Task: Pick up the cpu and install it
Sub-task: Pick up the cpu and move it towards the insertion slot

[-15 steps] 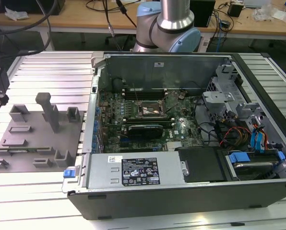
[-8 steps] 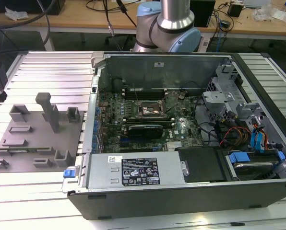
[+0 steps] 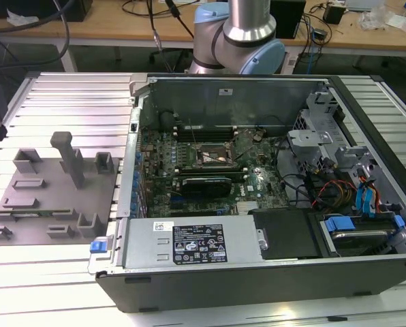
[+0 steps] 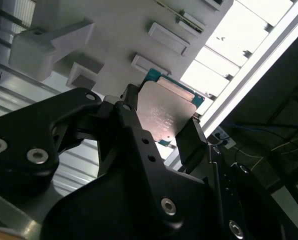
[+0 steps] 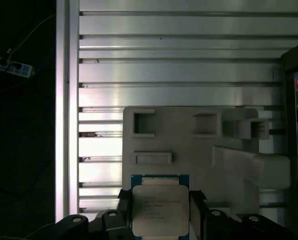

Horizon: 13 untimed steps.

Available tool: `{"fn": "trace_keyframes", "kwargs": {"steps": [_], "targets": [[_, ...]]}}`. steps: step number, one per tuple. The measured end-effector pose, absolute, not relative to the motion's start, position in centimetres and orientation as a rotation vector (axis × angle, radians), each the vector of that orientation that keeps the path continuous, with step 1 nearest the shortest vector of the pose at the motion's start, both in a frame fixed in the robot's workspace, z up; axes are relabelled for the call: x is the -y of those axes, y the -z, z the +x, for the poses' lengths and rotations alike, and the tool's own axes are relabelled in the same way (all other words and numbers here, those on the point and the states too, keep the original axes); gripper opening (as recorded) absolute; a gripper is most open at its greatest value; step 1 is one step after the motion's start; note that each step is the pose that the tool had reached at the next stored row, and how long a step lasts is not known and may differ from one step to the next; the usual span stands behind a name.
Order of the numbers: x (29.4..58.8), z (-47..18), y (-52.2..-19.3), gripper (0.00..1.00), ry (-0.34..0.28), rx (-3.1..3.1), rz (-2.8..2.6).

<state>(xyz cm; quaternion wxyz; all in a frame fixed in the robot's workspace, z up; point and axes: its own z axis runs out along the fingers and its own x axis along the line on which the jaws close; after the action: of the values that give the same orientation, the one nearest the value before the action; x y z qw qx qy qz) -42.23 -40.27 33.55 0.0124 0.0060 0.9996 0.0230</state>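
The cpu (image 5: 156, 209), a small square chip with a silvery top and a thin blue-green rim, sits between my gripper's (image 5: 159, 200) two black fingers (image 5: 123, 210). In the second wrist view the cpu (image 4: 165, 116) is likewise clamped on two opposite edges by the fingers (image 4: 190, 141) of the gripper (image 4: 161, 120). The gripper is shut on it, over the edge of the grey fixture plate (image 5: 199, 150). In the exterior view the open computer case (image 3: 257, 272) shows the motherboard's black square socket (image 3: 213, 155) at its centre.
The grey fixture plate (image 3: 46, 194) carries upright blocks and a tall post (image 3: 70, 160) at the exterior view's left, on a ribbed aluminium table (image 3: 67, 95). The case holds a power supply (image 3: 189, 242), drive cages and cables (image 3: 346, 191). The arm's base (image 3: 240, 34) stands behind the case.
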Motion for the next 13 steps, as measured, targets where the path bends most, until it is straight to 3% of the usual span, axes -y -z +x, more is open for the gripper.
{"fn": "trace_keyframes", "kwargs": {"steps": [13], "targets": [[40.2,-42.2,-36.1,0.55,-0.072,-3.116,0.019]]}}
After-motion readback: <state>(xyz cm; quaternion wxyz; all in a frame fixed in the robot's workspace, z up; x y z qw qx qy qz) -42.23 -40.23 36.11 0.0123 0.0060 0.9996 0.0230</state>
